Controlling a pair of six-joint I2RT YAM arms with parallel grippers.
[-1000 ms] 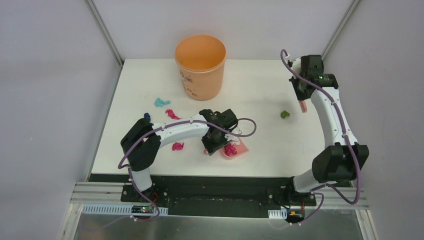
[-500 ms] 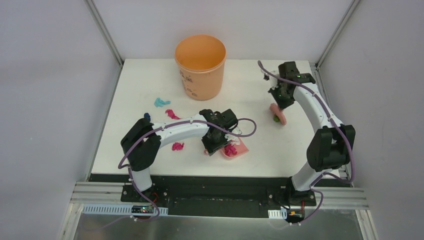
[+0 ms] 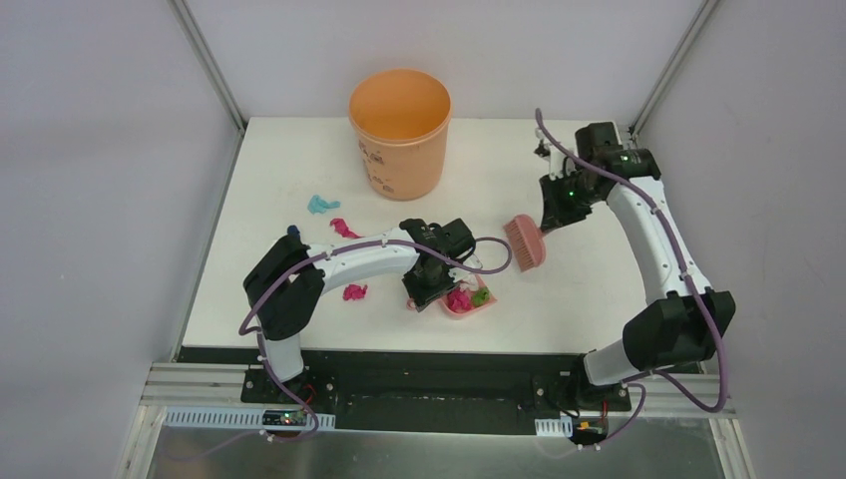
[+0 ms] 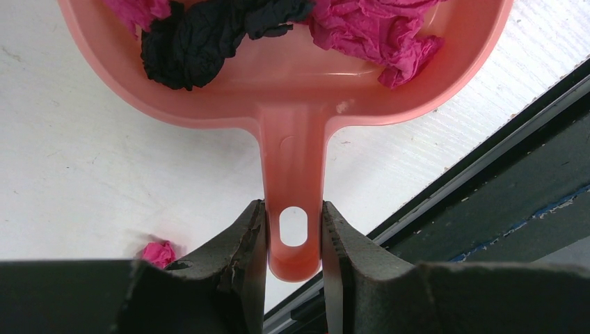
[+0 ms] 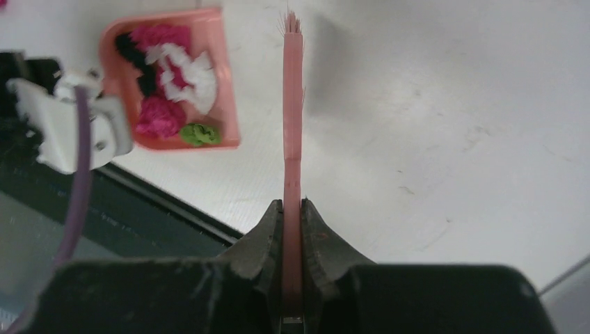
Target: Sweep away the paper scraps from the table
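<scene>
At the near edge of the white desk (image 3: 589, 279), a bit right of the middle, sits a pink dustpan (image 4: 278, 83). The left end effector (image 4: 293, 236) pinches the tip of its handle between its two fingers, one on each side. Inside the dustpan lie some of the paper scraps (image 5: 167, 83): pink ones, a black one, white ones and a green scrap (image 5: 200, 134) at the open side. Just left of the dustpan, one pink scrap (image 3: 354, 292) lies alone on the desk. A little farther and to the right of the dustpan is a pink brush (image 3: 524, 241), close to the dustpan but not touching it. The right end effector (image 5: 292, 209) is pressed together on the thin handle of the brush. I cannot tell if the hairs of the brush touch the desk. Farther back on the left lie three more scraps near each other: a dark blue scrap (image 3: 293, 232) by the left arm, another pink one (image 3: 342, 228), and a teal scrap (image 3: 319, 205) the farthest of them. At the far edge of the desk stands an orange bucket (image 3: 399, 130), upright and open at the top.
</scene>
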